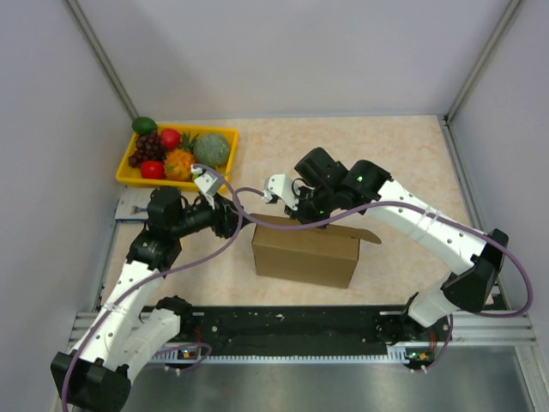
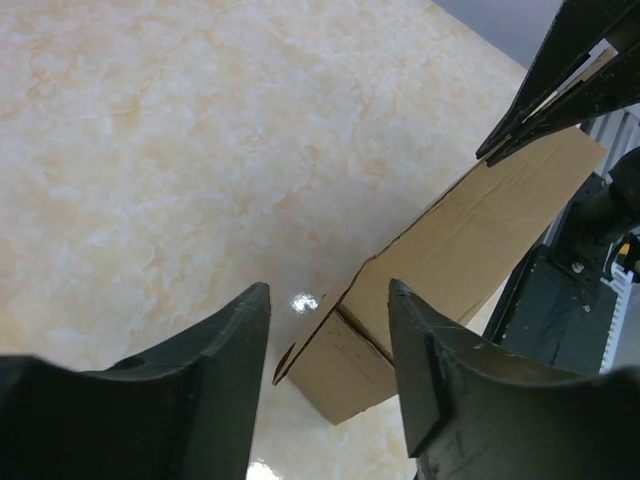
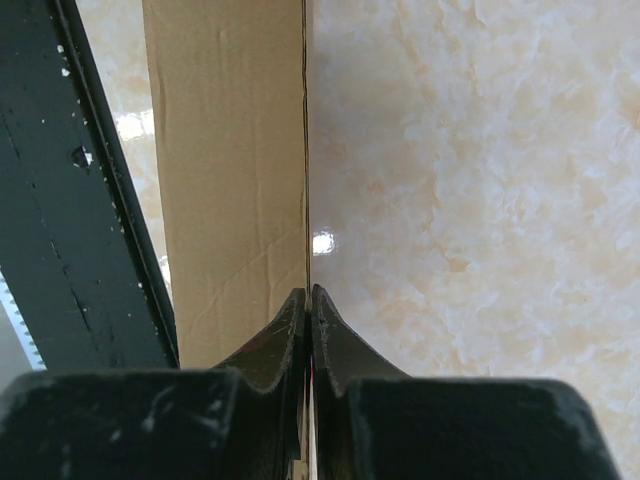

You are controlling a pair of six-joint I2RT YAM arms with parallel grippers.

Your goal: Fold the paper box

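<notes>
The paper box (image 1: 304, 253) is a plain brown carton standing on the marbled table in front of both arms. My right gripper (image 1: 314, 220) reaches down from the back and is shut on the thin upper edge of the box's rear panel. In the right wrist view its tips (image 3: 308, 292) pinch that edge, with the box (image 3: 225, 150) stretching away to the left. My left gripper (image 1: 241, 218) hovers at the box's left end with its jaws open. In the left wrist view the left gripper (image 2: 328, 290) frames the box's (image 2: 470, 230) end corner, apart from both fingers.
A yellow tray (image 1: 214, 129) of fruit sits at the back left. A small blue-white packet (image 1: 133, 206) lies just in front of it by the left wall. The black rail (image 1: 292, 322) runs along the near edge. Walls close in on both sides.
</notes>
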